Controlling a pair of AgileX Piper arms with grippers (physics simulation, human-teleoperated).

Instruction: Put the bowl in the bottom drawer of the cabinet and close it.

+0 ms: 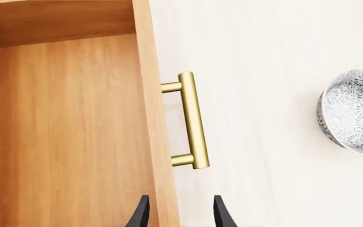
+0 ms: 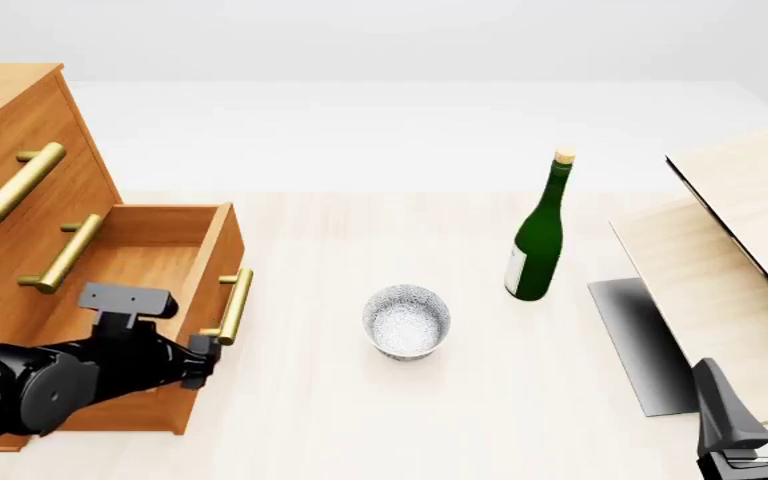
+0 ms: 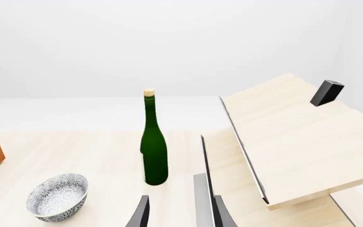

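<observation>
The cabinet [image 2: 17,125] stands at the table's left with its bottom drawer [image 2: 211,265] pulled out and nothing inside. In the left wrist view the drawer's floor [image 1: 68,132] and brass handle [image 1: 193,120] show. My left gripper [image 1: 180,215] is open just short of that handle, its fingers on either side of the drawer's front panel, holding nothing; in the front view the left gripper [image 2: 204,355] sits by the handle's near end. The bowl [image 2: 407,320] stands upright mid-table, to the right of the drawer; the same bowl [image 3: 56,196] appears in the right wrist view. My right gripper [image 2: 758,398] is open at the near right, away from the bowl.
A green bottle [image 2: 538,235] stands upright behind and right of the bowl. Pale light-wood boards [image 2: 744,250] slant over the table's right side, with a grey panel [image 2: 638,345] below them. The two upper drawers [image 2: 37,215] are shut.
</observation>
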